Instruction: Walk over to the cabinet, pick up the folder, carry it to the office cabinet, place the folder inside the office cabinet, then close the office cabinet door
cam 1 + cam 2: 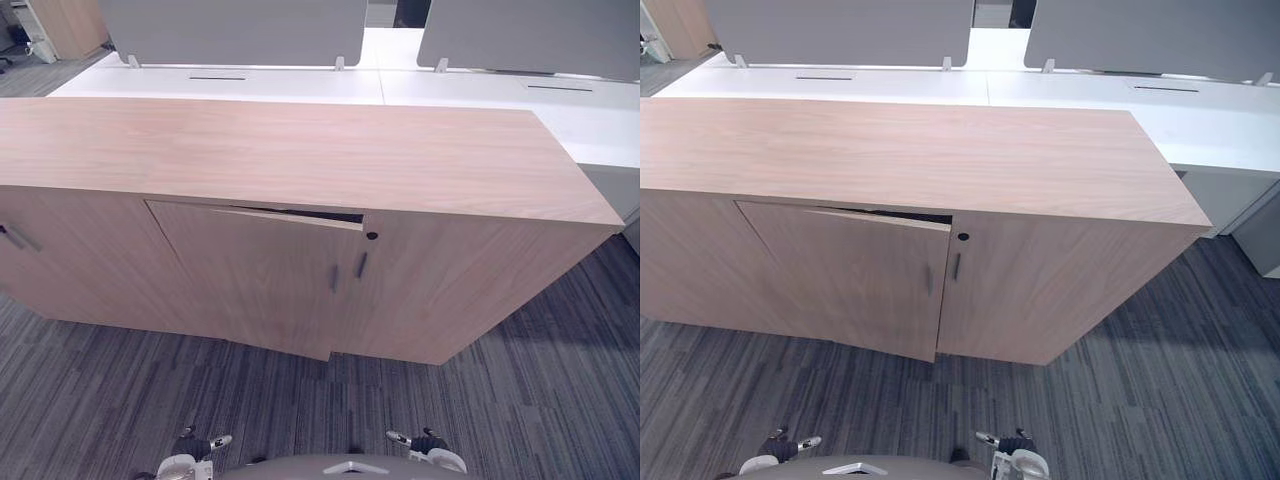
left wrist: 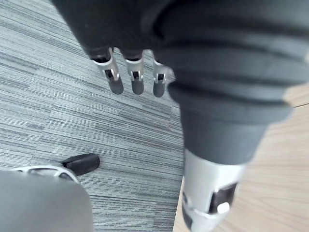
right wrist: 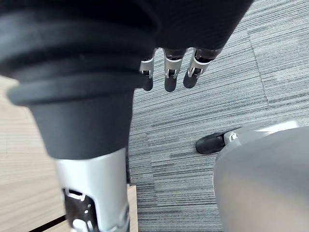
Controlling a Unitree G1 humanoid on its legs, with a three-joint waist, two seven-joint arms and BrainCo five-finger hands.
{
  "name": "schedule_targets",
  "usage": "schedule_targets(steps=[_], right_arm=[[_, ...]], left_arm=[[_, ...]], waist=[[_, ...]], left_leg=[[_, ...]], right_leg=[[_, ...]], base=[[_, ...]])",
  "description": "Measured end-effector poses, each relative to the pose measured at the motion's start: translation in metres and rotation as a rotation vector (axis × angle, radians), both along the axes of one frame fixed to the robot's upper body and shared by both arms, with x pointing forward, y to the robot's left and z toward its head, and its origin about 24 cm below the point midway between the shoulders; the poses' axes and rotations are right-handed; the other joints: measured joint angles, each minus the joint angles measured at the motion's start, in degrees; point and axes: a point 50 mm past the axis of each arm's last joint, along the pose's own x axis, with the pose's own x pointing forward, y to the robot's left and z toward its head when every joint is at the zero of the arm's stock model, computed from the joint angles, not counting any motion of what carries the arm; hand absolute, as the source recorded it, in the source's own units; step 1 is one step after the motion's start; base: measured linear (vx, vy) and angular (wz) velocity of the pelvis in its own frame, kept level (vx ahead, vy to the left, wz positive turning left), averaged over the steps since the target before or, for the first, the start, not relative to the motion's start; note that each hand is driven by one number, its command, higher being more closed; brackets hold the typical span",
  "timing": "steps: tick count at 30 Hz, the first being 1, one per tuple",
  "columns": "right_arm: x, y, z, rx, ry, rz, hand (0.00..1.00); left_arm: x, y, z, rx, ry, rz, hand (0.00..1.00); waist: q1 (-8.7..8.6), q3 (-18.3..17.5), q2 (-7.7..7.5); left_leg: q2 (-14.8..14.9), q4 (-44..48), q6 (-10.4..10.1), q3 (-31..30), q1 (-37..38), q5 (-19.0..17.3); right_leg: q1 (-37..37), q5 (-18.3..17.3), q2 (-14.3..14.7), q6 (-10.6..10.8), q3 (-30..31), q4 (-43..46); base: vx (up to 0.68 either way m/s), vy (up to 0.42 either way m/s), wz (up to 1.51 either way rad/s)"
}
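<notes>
The long wooden office cabinet (image 1: 300, 150) stands on grey striped carpet (image 1: 520, 410) in front of white benches (image 1: 480, 90). Its door (image 1: 250, 275) is ajar, with a dark gap along the top edge. The left hand (image 2: 137, 77) and right hand (image 3: 170, 72) hang over the carpet, fingers straight, side by side, empty.

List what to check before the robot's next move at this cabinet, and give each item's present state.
1. The door of the cabinet shut: not ok, it stands ajar with a dark gap along its top edge.
2. The folder inside the cabinet: cannot tell, the door hides the interior.
3. The left hand free: ok, fingers straight, holding nothing.
4. The right hand free: ok, fingers straight, holding nothing.
5. The handle of the ajar door in sight: ok, it faces the robot.
</notes>
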Motion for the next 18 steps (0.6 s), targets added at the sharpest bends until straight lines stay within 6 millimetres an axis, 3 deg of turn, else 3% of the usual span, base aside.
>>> schedule_targets(steps=[18], right_arm=[[-0.0009, 0.0016, -0.0016, 0.008, 0.015, -0.001, 0.00]], left_arm=[[-0.0040, 0.0008, -0.0011, -0.002, 0.019, -0.001, 0.00]], waist=[[0.21, 0.25, -0.25]], left_leg=[[-0.51, 0.03, 0.16, -0.31, -0.08, -0.16]], right_leg=[[0.36, 0.21, -0.53, 0.43, -0.34, -0.20]], base=[[-0.01, -0.002, 0.01]])
